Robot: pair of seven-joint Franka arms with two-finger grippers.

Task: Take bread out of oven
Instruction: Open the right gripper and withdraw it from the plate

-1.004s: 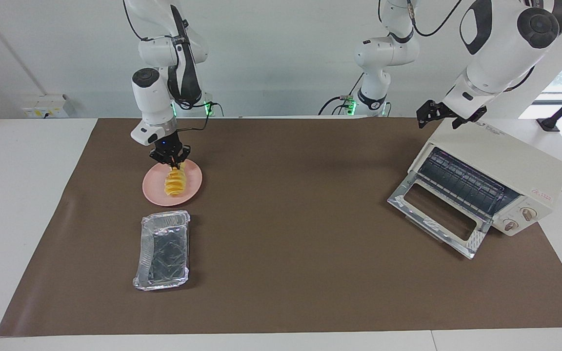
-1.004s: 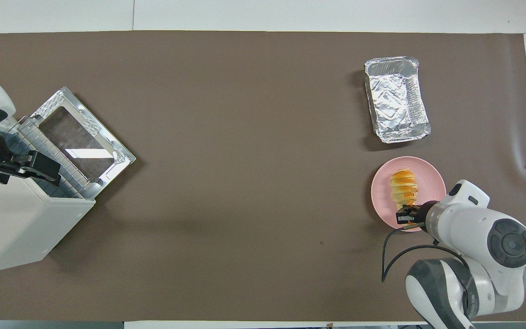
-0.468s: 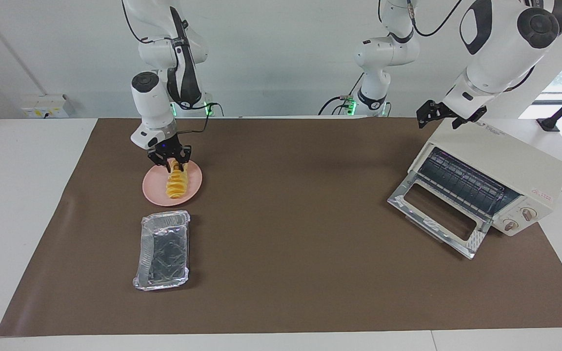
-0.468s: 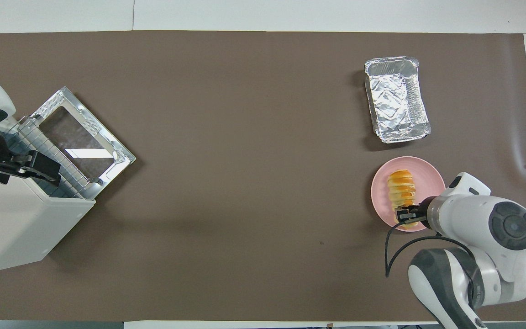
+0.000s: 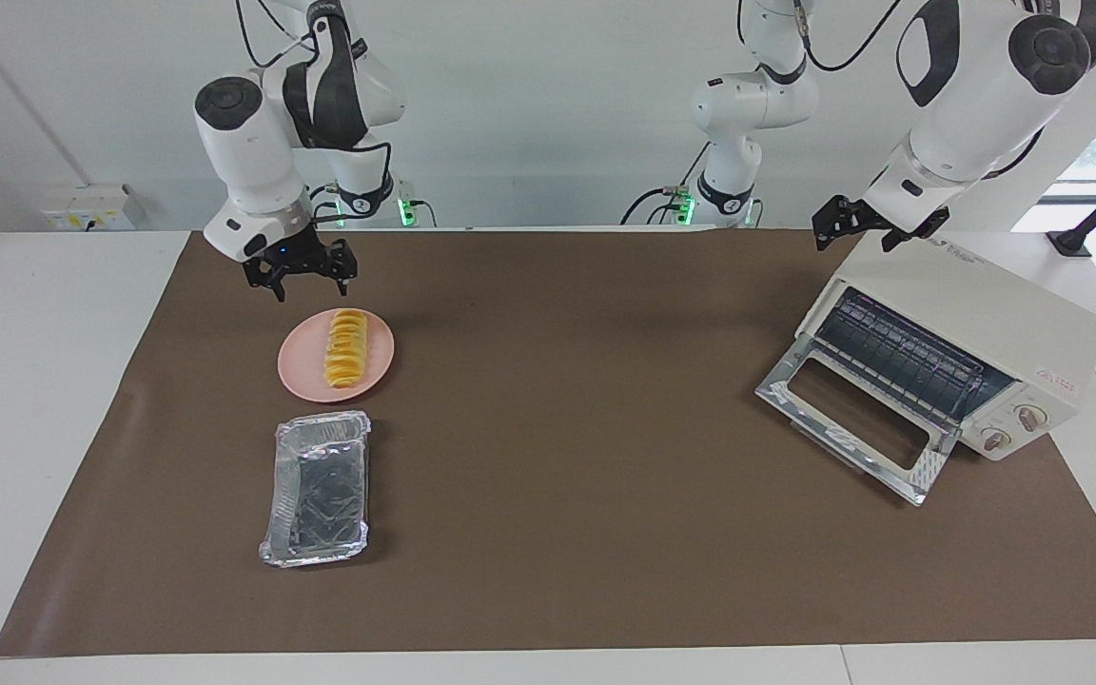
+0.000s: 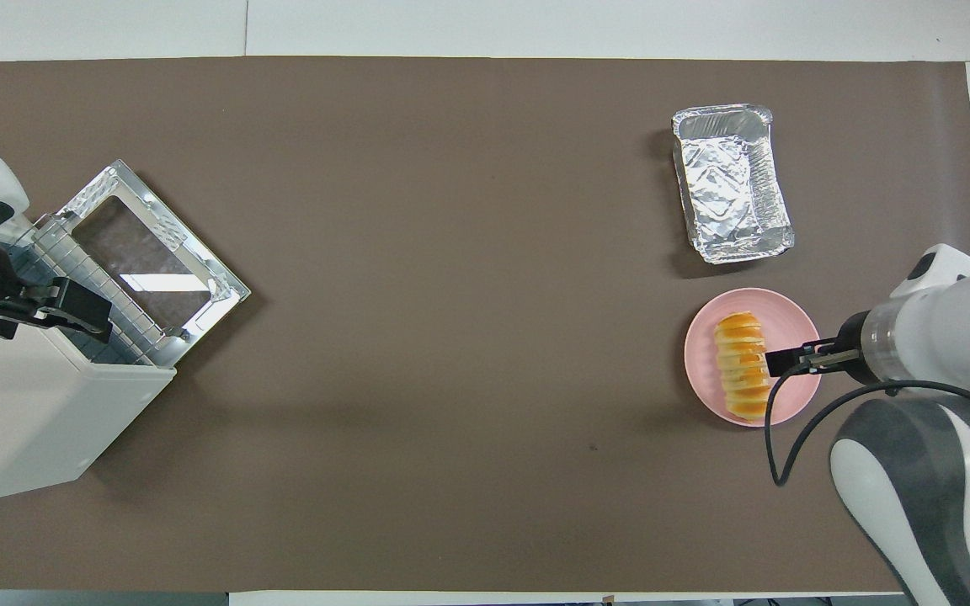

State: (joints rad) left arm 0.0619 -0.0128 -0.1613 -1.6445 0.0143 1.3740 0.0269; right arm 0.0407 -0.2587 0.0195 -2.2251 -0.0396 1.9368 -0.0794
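The ridged golden bread (image 5: 345,349) lay flat on the pink plate (image 5: 298,366); the right gripper (image 5: 300,273) hung above, fingers spread, empty.

The left gripper (image 5: 870,228) waited over the oven (image 5: 986,314); it was wide open.

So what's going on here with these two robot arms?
The bread is out of the toaster oven and lies on a pink plate, beside an empty foil tray. The right claw, open, hangs above the table next to the plate, touching nothing. The left claw waits over the oven's top; its drop door hangs open.
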